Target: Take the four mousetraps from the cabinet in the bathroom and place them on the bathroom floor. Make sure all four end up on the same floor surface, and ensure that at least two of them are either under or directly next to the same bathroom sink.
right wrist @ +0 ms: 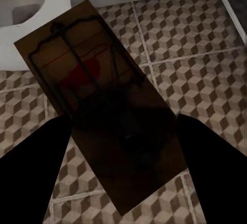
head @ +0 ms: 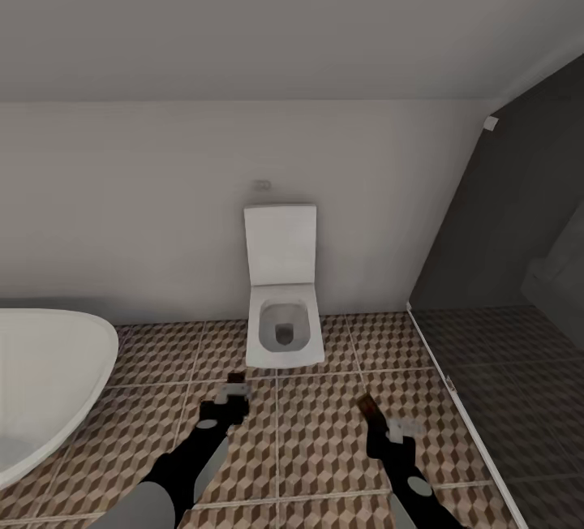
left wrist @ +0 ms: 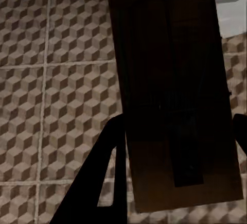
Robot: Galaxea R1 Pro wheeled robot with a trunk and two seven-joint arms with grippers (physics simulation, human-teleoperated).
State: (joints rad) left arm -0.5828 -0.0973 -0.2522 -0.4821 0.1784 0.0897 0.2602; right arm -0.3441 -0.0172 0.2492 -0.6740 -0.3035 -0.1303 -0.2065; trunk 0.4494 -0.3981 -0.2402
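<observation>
Both hands carry a load: the left gripper (head: 235, 390) has its fingers clamped on one mousetrap (left wrist: 175, 100), the right gripper (head: 371, 414) on another mousetrap (right wrist: 98, 110), above the patterned bathroom floor (head: 324, 432) facing the toilet (head: 282, 302).

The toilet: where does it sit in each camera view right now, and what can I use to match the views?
Head view: the toilet stands centre frame against the white wall, bowl open, beyond both arms.
Left wrist view: I cannot pick it out; a white strip at the upper edge is too cropped to identify.
Right wrist view: its white bowl fills the upper-left corner, partly behind the held mousetrap.
Shared landmark: the cube-patterned bathroom floor.
</observation>
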